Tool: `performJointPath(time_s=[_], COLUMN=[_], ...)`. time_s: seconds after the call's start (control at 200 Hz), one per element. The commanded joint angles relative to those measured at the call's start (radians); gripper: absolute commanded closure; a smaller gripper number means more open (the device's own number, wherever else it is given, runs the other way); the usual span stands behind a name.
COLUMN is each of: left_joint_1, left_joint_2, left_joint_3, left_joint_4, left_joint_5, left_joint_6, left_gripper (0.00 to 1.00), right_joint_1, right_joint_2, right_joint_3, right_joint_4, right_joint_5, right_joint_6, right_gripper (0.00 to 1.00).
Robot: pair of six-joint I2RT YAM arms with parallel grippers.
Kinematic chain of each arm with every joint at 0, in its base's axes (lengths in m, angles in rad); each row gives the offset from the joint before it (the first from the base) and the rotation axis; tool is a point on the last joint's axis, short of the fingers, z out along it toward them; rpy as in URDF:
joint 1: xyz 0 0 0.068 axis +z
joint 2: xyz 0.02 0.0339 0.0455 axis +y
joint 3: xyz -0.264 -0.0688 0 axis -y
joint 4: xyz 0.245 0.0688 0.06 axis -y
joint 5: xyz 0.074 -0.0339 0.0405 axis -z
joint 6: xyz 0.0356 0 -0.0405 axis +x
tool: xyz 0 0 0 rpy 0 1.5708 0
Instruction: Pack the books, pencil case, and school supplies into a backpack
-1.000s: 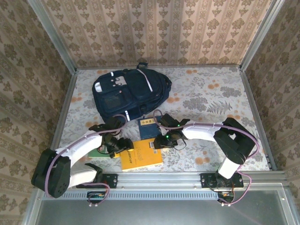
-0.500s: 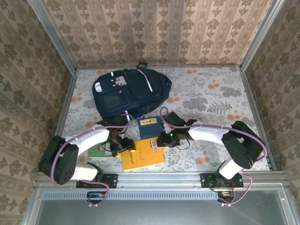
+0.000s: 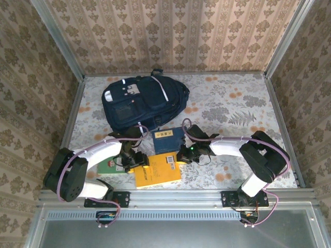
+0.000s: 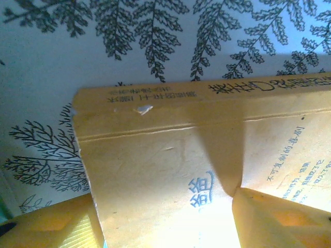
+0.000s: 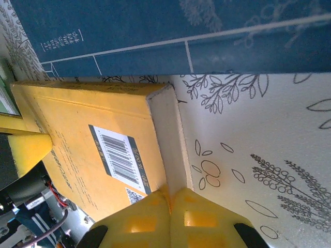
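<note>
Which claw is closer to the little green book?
Left. The left gripper sits just beside the green book; the right gripper is beyond the yellow book.

Backpack point(image 3: 145, 101) far left on table point(image 3: 238, 103) — books point(image 3: 158, 171) before it, near edge.

Backpack point(image 3: 142, 103): lies flat at far left, patch up. Orange-yellow book point(image 3: 158, 169): lies flat near front, barcode up, navy book point(image 3: 168, 140) just behind. Green-and-white book point(image 3: 107, 166), seemingly: lies left, partly hidden.

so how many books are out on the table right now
3: a yellow book nearest the arms, a navy book just behind it, a green book at its left. More may be hidden.
</note>
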Motion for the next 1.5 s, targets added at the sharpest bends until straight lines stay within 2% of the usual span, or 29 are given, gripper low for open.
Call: performJointPath(time_s=[0.0, 0.225, 0.5, 0.565, 0.595, 0.635, 0.665, 0.72, 0.81, 1.125, 1.495], left_joint_1=[-0.038, -0.038, -0.043, -0.047, -0.049, -0.055, -0.061, -0.072, -0.082, -0.100, -0.113], left_joint_2=[0.034, 0.001, 0.032, 0.058, 0.069, 0.079, 0.086, 0.100, 0.126, 0.209, 0.230], left_joint_3=[-0.008, 0.011, 0.045, 0.056, 0.062, 0.068, 0.072, 0.081, 0.100, 0.162, 0.165], left_joint_4=[0.227, 0.155, 0.159, 0.170, 0.177, 0.192, 0.206, 0.222, 0.246, 0.319, 0.331], left_joint_5=[0.123, 0.099, 0.115, 0.123, 0.129, 0.144, 0.152, 0.163, 0.190, 0.248, 0.260], left_joint_6=[0.036, 0.058, 0.072, 0.068, 0.064, 0.054, 0.047, 0.040, 0.031, -0.015, -0.026], left_gripper=[0.38, 0.26, 0.23, 0.23, 0.24, 0.25, 0.25, 0.26, 0.27, 0.30, 0.32], right_joint_1=[0.029, -0.055, -0.154, -0.155, -0.155, -0.156, -0.153, -0.147, -0.144, -0.114, -0.005], right_joint_2=[-0.014, -0.112, -0.192, -0.194, -0.194, -0.195, -0.196, -0.203, -0.232, -0.394, -0.319], right_joint_3=[0.008, -0.047, -0.123, -0.115, -0.112, -0.117, -0.125, -0.136, -0.163, -0.291, -0.268], right_joint_4=[0.194, 0.139, 0.099, 0.030, -0.002, -0.027, -0.041, -0.069, -0.132, -0.126, -0.005], right_joint_5=[-0.161, -0.131, -0.124, -0.100, -0.087, -0.077, -0.077, -0.087, -0.053, -0.098, -0.102], right_joint_6=[0.011, -0.025, -0.049, -0.081, -0.095, -0.104, -0.104, -0.115, -0.129, -0.074, 0.002], right_gripper=[1.00, 1.00, 1.00, 1.00, 0.89, 0.68, 0.59, 0.53, 0.49, 0.51, 0.57])
